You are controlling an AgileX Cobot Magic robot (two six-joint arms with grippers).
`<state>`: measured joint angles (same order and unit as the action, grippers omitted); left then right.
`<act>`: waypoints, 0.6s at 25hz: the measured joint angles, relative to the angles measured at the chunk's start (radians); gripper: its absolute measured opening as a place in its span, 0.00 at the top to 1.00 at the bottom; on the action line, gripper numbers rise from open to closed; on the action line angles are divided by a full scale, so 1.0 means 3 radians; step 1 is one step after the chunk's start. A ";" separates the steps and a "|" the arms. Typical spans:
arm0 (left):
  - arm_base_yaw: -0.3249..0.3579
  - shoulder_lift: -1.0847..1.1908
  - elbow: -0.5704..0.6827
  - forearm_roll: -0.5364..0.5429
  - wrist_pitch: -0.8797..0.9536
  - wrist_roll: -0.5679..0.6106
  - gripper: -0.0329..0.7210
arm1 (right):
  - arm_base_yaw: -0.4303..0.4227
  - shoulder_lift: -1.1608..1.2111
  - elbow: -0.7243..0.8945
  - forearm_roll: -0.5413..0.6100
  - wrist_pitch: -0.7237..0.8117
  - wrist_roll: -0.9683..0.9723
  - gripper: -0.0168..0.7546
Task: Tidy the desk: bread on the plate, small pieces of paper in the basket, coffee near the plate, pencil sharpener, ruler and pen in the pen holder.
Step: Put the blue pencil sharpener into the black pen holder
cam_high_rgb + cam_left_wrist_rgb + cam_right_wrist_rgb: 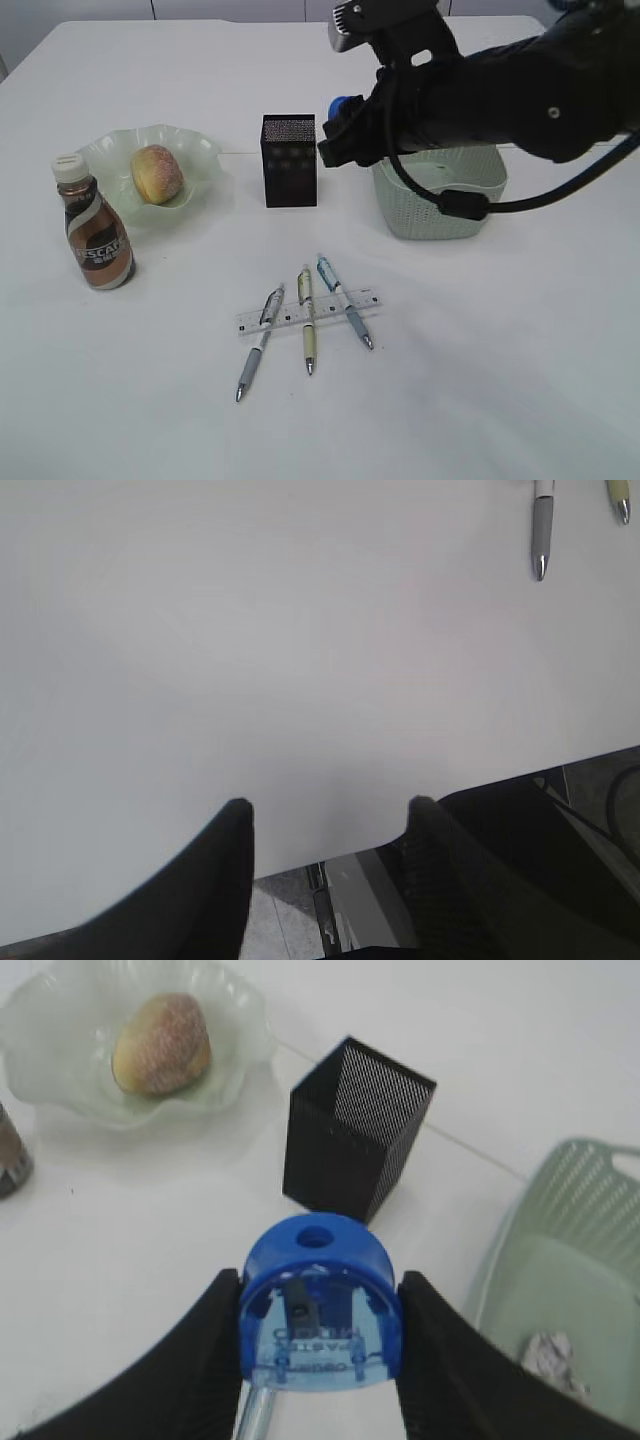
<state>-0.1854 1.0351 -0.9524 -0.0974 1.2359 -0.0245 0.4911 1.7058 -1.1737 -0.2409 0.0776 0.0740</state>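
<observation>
Right wrist view: pencil sharpener (320,1305) (blue) in right hand (318,1360), near pen holder (355,1130).

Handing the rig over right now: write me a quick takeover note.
Right end effector: shut on the blue pencil sharpener, above the desk next to the pen holder, not yet over it.
Left end effector: open, empty, at the desk's near edge.
Done: bread on plate, coffee beside it, crumpled paper in basket.
Left: drop the sharpener in; then ruler and the three pens lying across it.
</observation>
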 joint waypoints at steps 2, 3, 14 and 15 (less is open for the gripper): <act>0.0000 0.0000 0.0000 0.0000 0.0000 0.0000 0.48 | -0.0044 0.0125 0.0008 0.0068 -0.0365 0.0000 0.57; 0.0000 0.0000 0.0000 0.0000 0.0001 0.0000 0.48 | -0.0081 0.0174 0.0007 0.0136 -0.0505 0.0000 0.57; 0.0000 0.0000 0.0000 -0.0004 0.0001 0.0000 0.49 | -0.0378 0.0902 -0.0543 0.0438 -0.1320 0.0000 0.58; 0.0000 0.0000 0.0000 -0.0004 0.0001 0.0000 0.50 | -0.0384 0.0990 -0.0653 0.0438 -0.1326 0.0000 0.58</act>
<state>-0.1854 1.0351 -0.9524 -0.0987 1.2363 -0.0245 0.3759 2.0028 -1.3697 -0.1095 -0.3201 0.0740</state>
